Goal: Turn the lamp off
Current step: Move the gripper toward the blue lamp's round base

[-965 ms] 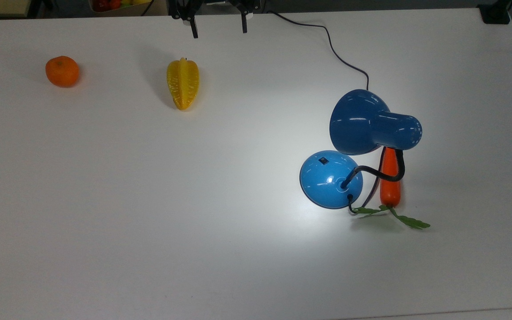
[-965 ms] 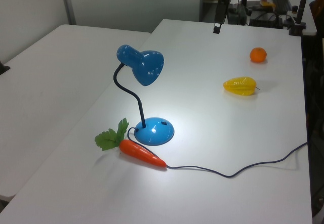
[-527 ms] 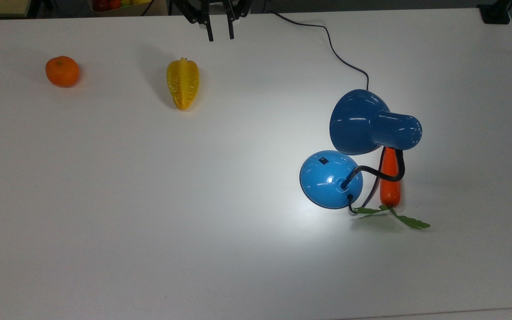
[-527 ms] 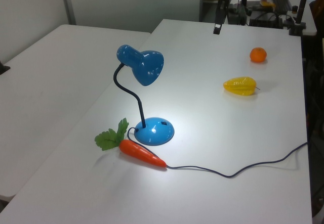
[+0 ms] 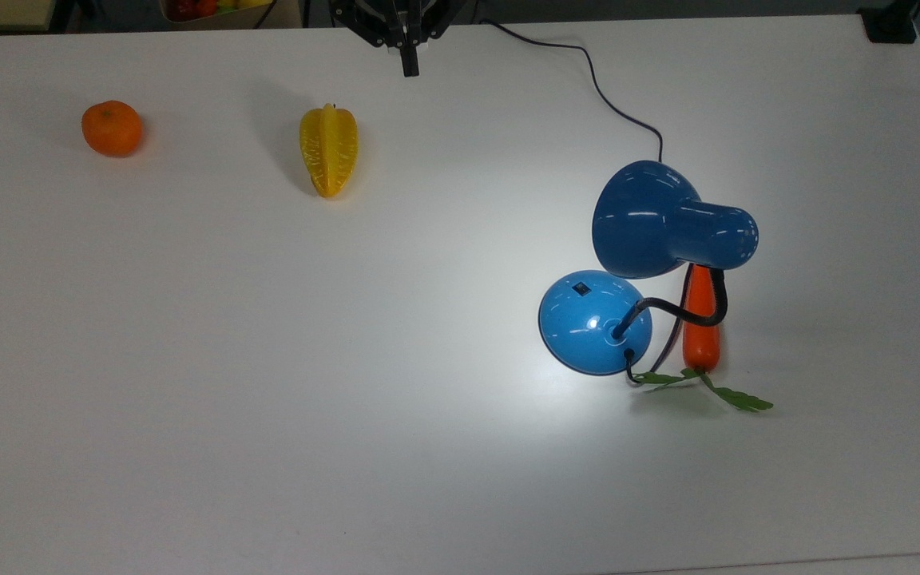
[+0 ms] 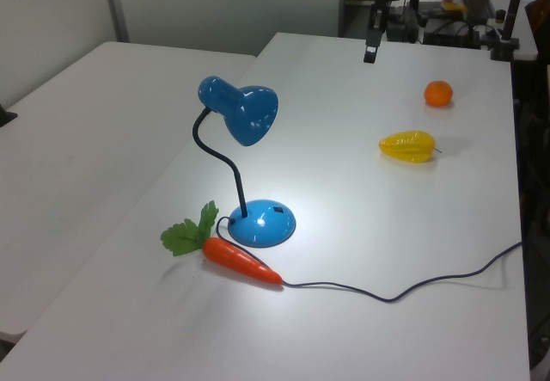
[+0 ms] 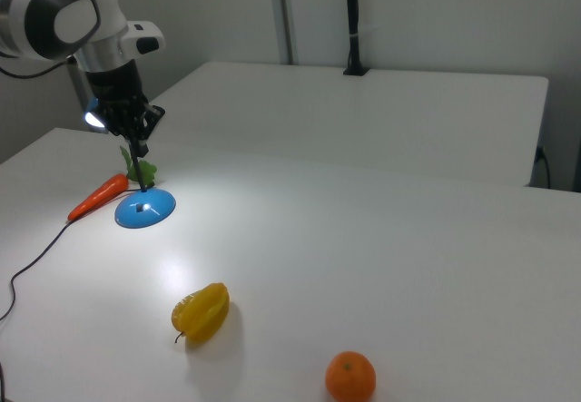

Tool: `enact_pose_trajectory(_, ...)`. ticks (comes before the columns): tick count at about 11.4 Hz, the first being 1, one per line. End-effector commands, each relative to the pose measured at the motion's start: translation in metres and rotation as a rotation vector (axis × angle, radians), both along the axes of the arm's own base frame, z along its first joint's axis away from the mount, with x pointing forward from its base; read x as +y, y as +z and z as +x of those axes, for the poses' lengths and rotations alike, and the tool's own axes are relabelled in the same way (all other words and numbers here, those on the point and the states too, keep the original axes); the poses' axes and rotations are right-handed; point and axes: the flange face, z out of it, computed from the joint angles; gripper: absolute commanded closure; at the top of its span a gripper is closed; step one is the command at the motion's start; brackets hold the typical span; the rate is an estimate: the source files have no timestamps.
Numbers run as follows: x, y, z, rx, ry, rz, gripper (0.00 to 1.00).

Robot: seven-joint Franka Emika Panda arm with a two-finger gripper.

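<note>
The blue lamp stands at the top view's right, lit, throwing a bright pool on the white table [image 5: 268, 359]. Its bell shade [image 5: 652, 220] hangs over the domed base [image 5: 588, 331], joined by a black bendy neck [image 5: 680, 313]. A small black switch [image 5: 580, 289] sits on the base's far side. The same lamp shows in the left view by its shade [image 6: 247, 111] and base [image 6: 262, 224], and in the right view by its base [image 7: 145, 210]. My gripper [image 5: 410, 69] hangs at the table's far edge, fingers shut on nothing, far from the lamp. It shows too as gripper [image 6: 371, 54] and gripper [image 7: 136, 148].
A toy carrot [image 5: 700, 331] with green leaves lies against the lamp's right side in the top view. The lamp's cord [image 5: 604, 92] runs to the far edge. A yellow starfruit [image 5: 329, 150] and an orange [image 5: 112, 128] lie at the top view's left.
The gripper's fingers have closed from wide apart to shut, and the gripper has shifted slightly to the top view's right. The lamp stays lit and unmoved.
</note>
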Motion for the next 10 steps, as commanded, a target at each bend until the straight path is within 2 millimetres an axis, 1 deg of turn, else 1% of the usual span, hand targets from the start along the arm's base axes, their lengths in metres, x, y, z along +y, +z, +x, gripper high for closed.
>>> enact_pose_trajectory(1, 0.014, -0.009, -0.004, 0.003, 0.045, -0.001, 1.00)
enact_pose_trajectory(3, 0.025, -0.020, -0.003, 0.023, 0.064, -0.006, 1.00)
enact_pose_trajectory(6, 0.030, -0.024, -0.003, 0.031, 0.071, -0.006, 1.00)
enact_pose_trajectory(10, 0.054, -0.042, 0.002, 0.056, 0.113, -0.013, 1.00)
